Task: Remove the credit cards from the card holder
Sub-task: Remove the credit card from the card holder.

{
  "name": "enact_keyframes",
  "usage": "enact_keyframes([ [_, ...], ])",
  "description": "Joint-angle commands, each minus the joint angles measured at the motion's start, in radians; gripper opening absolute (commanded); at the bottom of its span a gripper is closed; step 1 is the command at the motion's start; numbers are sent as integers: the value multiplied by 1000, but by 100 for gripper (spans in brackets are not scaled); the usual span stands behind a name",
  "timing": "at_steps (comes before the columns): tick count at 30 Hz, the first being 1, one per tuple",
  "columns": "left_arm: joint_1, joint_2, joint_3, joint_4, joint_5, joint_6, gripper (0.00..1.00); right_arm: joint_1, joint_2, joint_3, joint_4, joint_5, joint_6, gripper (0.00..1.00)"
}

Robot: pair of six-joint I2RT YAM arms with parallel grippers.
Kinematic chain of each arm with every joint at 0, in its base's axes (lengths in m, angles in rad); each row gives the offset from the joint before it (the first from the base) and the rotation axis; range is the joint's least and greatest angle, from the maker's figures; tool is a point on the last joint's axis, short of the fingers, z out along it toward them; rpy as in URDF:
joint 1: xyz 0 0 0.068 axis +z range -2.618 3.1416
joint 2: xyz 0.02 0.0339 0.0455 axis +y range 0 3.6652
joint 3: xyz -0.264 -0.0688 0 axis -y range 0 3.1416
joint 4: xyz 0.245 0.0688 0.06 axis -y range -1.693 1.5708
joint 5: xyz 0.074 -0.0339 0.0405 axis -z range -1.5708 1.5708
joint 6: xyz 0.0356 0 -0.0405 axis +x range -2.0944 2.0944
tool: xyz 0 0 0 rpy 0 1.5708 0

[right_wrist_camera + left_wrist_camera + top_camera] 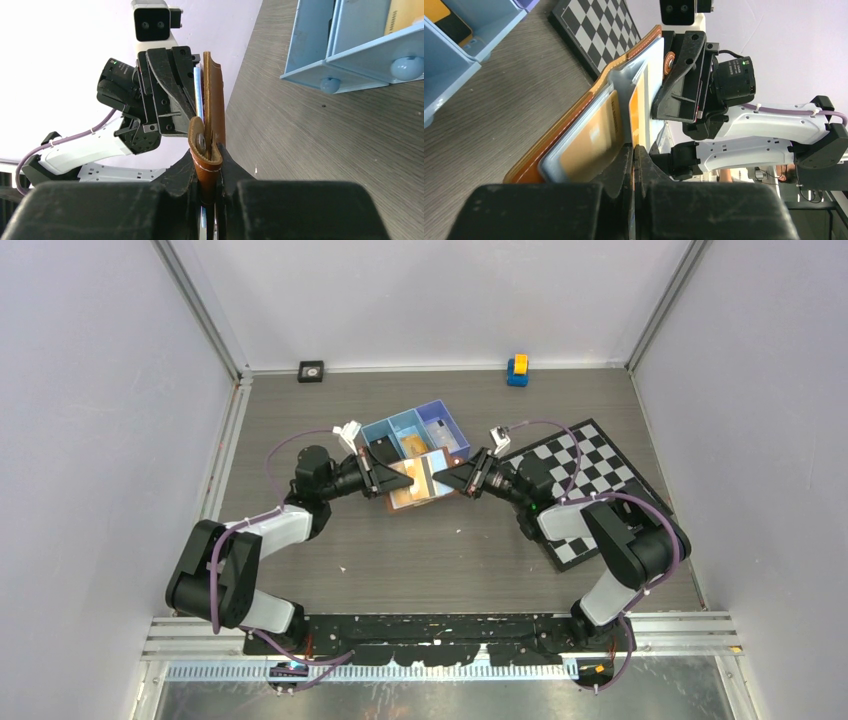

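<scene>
The brown card holder (418, 483) hangs open above the table between my two grippers. Its brown cover (569, 125) faces the table, with pale sleeves inside. One sleeve shows an orange credit card (589, 142). My left gripper (633, 152) is shut on the thin edge of a second orange credit card (635, 112) standing in the middle leaf. In the top view the left gripper (388, 480) is at the holder's left side. My right gripper (460, 478) is at the opposite side. The right gripper (207, 165) is shut on the holder's brown strap and cover (215, 100).
A blue three-compartment tray (432, 405) stands just behind the holder, with an orange card and a dark item inside. The black-and-white chequered board (600, 465) lies under my right arm. A small black block (311, 371) and a blue-and-yellow toy (517, 370) sit by the back wall.
</scene>
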Motion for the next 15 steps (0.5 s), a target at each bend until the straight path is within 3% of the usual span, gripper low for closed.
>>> enact_keyframes([
  [1,17,-5,8,-20,-11,21,0,-16,-27,-1,112,24,15,12],
  [6,33,-13,-1,-32,-20,20,0,-32,-40,-16,109,36,11,1],
  [15,41,-23,-7,-37,-27,23,0,-55,-68,-30,57,57,-4,1],
])
